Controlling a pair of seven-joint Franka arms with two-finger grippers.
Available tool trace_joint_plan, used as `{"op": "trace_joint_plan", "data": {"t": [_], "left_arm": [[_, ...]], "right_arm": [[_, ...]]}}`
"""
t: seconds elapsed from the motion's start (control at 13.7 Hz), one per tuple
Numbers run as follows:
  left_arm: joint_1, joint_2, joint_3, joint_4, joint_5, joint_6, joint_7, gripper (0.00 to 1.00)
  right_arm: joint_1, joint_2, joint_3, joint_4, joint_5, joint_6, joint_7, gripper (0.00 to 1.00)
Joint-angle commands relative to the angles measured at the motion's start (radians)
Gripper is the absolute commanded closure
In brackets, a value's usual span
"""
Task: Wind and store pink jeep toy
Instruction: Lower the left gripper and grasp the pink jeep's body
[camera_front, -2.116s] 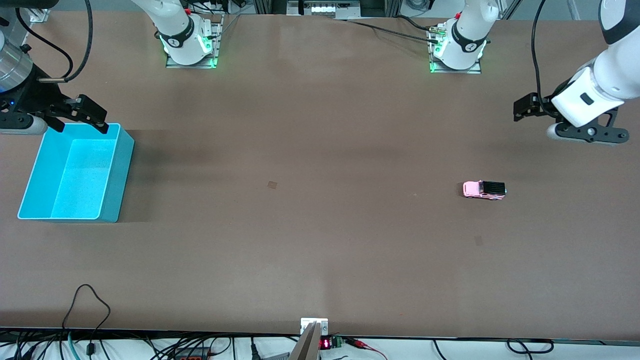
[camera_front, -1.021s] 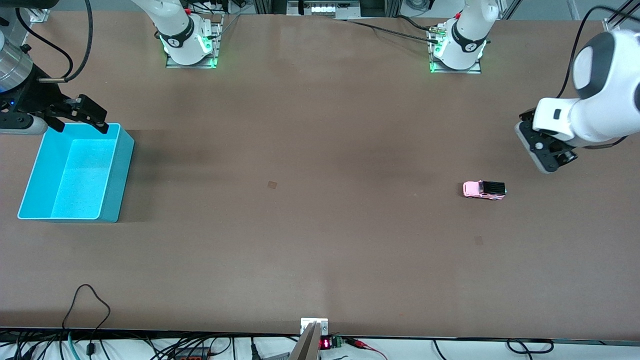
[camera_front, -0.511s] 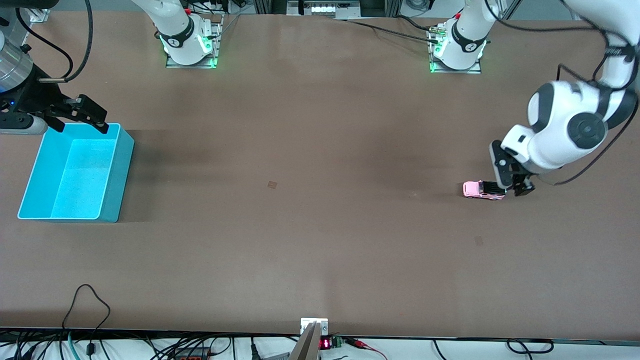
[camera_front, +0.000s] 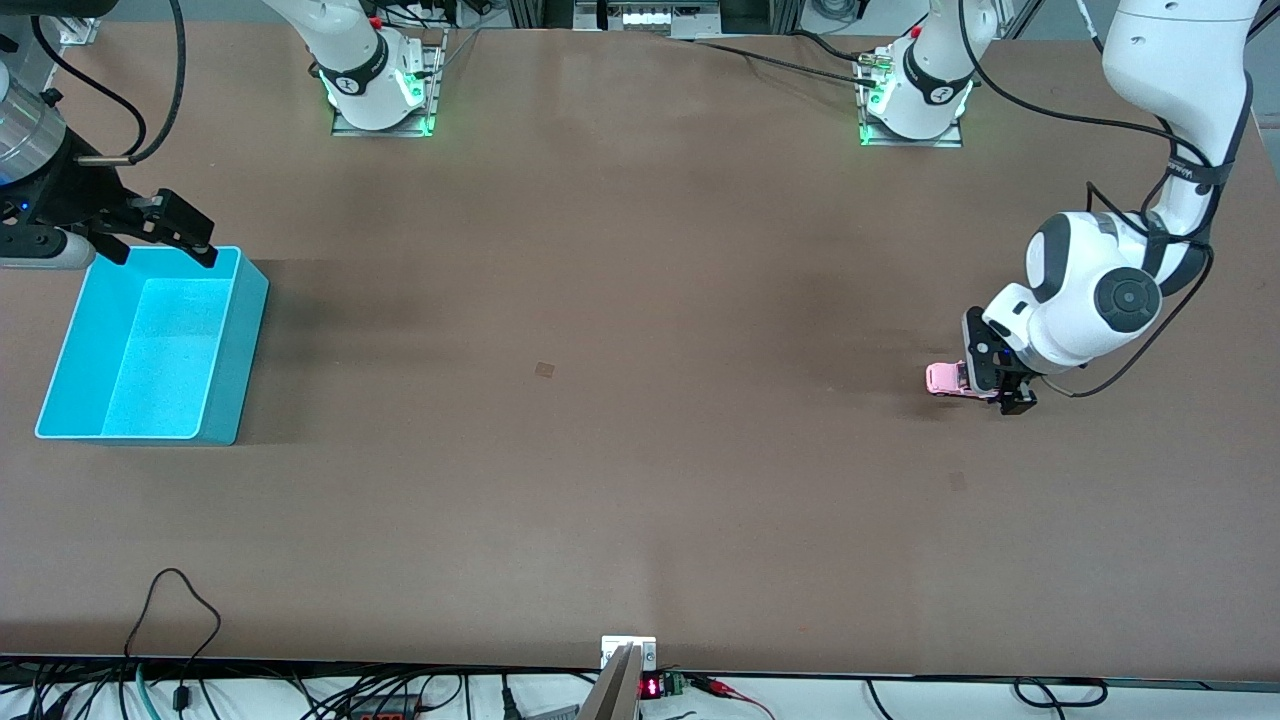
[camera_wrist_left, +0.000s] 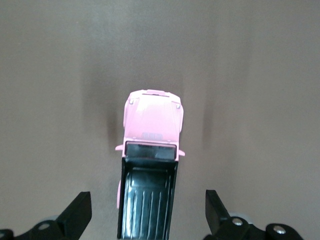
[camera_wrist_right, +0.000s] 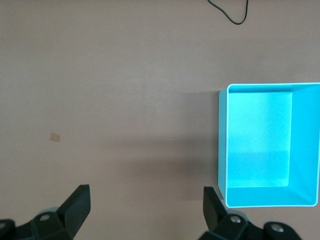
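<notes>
Covering the pink jeep toy's (camera_front: 944, 378) rear: left pincer (camera_front: 998, 385).

Both tools (camera_wrist_left: 148, 212) (camera_wrist_right: 145, 210) spread wide

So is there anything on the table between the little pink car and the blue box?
Nothing stands between the pink jeep toy and the cyan bin: the front view shows only bare brown table, with one small dark mark.

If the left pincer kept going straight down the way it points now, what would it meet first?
Most likely the pink jeep toy: the left pincer is open with the jeep's black rear roof lying between its fingers. How much height is left above the table is hard to judge.
</notes>
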Motion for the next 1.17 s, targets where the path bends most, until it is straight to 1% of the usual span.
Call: {"op": "trace_joint_plan", "data": {"t": [0.0,0.07,0.15,0.22,0.36,0.44,0.51,0.66,0.95,1.09], "left_arm": [[0.005,0.001,-0.006,-0.013,0.02,0.024,0.018,0.04],[0.005,0.009,-0.007,-0.013,0.02,0.027,0.018,0.11],[0.003,0.01,-0.007,-0.015,0.02,0.027,0.02,0.22],[0.003,0.019,-0.009,-0.013,0.02,0.027,0.02,0.31],[0.002,0.026,-0.009,-0.007,0.02,0.028,0.02,0.53],[0.0,0.03,-0.009,-0.006,0.02,0.028,0.02,0.62],[-0.003,0.032,-0.009,-0.004,0.02,0.028,0.02,0.67],[-0.006,0.032,-0.009,-0.003,0.02,0.028,0.021,0.73],[0.0,0.035,-0.009,-0.003,0.02,0.025,0.096,0.74],[0.006,0.055,-0.006,-0.001,0.019,0.018,0.101,0.74]], "right_arm": [[-0.008,-0.018,0.005,-0.014,0.013,0.0,-0.015,0.0],[-0.007,-0.018,0.005,-0.014,0.013,0.0,-0.015,0.0],[-0.007,-0.018,0.005,-0.014,0.013,-0.001,-0.015,0.0],[-0.007,-0.018,0.005,-0.014,0.013,-0.001,-0.015,0.0],[-0.007,-0.018,0.005,-0.014,0.013,-0.001,-0.015,0.0],[-0.007,-0.018,0.005,-0.014,0.013,-0.001,-0.015,0.0],[-0.007,-0.018,0.003,-0.014,0.013,-0.001,-0.015,0.0],[-0.007,-0.018,0.003,-0.014,0.013,-0.001,-0.015,0.0],[-0.008,-0.018,0.003,-0.014,0.013,-0.001,-0.015,0.0],[-0.008,-0.018,0.005,-0.014,0.013,-0.003,-0.015,0.0]]}}
